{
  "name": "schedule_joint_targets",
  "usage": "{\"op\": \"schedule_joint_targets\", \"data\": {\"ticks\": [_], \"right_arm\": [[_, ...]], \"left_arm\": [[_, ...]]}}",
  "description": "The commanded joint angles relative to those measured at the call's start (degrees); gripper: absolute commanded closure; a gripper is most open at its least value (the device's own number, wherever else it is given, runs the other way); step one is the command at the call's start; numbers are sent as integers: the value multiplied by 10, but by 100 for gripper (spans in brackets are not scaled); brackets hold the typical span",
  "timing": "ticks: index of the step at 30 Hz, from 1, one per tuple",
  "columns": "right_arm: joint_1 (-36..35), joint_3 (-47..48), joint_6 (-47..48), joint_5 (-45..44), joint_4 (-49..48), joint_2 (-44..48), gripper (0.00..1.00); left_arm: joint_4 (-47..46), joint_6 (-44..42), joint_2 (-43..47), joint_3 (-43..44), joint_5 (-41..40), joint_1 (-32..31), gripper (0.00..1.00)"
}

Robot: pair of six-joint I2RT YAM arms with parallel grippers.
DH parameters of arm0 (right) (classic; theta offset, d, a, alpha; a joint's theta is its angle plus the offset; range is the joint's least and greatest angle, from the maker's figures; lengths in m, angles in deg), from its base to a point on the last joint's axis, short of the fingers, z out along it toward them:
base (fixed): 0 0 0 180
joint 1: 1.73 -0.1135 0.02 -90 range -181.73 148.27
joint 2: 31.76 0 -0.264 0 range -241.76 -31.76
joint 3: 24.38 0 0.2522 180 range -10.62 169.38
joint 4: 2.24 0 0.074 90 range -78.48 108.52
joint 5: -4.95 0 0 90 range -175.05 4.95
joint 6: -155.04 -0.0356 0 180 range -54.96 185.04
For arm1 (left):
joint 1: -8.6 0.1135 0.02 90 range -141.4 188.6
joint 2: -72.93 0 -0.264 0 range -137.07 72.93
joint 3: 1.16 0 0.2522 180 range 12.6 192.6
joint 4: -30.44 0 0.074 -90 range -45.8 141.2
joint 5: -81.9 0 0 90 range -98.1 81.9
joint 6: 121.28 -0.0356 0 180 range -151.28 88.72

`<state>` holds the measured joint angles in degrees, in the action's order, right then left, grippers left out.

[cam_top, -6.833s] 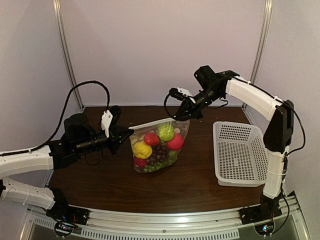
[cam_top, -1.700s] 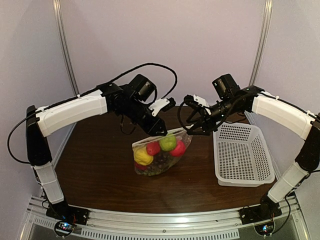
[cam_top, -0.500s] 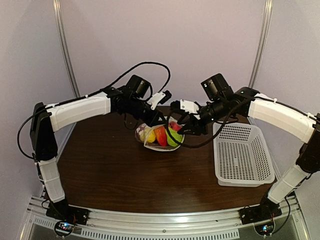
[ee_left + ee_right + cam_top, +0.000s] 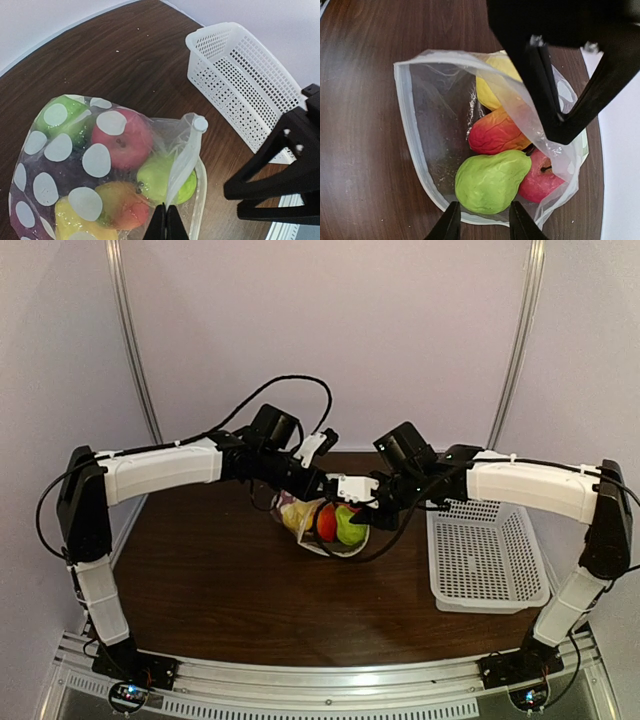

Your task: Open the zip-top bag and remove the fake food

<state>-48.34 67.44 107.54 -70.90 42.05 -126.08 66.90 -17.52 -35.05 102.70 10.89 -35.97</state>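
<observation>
the bag (image 4: 435,125) is open, fruit (image 4: 490,182) inside. the left gripper (image 4: 166,222) pinches its rim tight; the right gripper (image 4: 481,222), half open at the bag's mouth, holds nothing and should next close on the bag's other edge.

One zip-top bag (image 4: 96,161) and one white perforated basket (image 4: 240,70) are counted. Through the bag, at least six pieces of fake food (image 4: 122,142) are made out: two green, one red, one orange-red, one yellow, one purple. Two arms are seen, ending in the left end effector (image 4: 166,207) and the right end effector (image 4: 483,203).
</observation>
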Motion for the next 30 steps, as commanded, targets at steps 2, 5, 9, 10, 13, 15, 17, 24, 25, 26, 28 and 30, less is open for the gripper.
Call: {"op": "schedule_joint_targets", "data": {"ticks": [2,5,9,10,13,15,17,24,25,26,28,30], "right_arm": [[-4,-45,-44,-77,-98,-16,61],[-4,-72,-66,-93,-140,-17,54],[-4,-95,-85,-103,-186,-27,47],[-4,-98,-91,-107,-201,-31,43],[-4,-100,-106,-101,-220,-46,37],[-4,-98,-117,-88,-229,-56,32],[-4,-96,-123,-83,-237,-69,24],[-4,-74,-134,-135,-257,-128,11],[-4,-74,-134,-146,-262,-132,14],[-4,-74,-134,-158,-268,-133,18],[-4,-73,-133,-169,-271,-130,28],[-4,-72,-135,-170,-268,-120,37]], "left_arm": [[-67,52,49,-19,17,-1,100],[-82,66,60,-33,20,0,100],[-99,77,63,-41,42,0,100],[-100,80,63,-43,46,0,100],[-102,81,63,-44,48,0,100],[-103,82,63,-45,47,0,100],[-104,83,63,-46,47,1,100],[-105,83,63,-48,55,1,100],[-105,82,62,-49,55,0,100],[-105,82,62,-49,54,0,100],[-104,81,62,-49,52,0,100],[-103,80,62,-49,50,0,100]]}}
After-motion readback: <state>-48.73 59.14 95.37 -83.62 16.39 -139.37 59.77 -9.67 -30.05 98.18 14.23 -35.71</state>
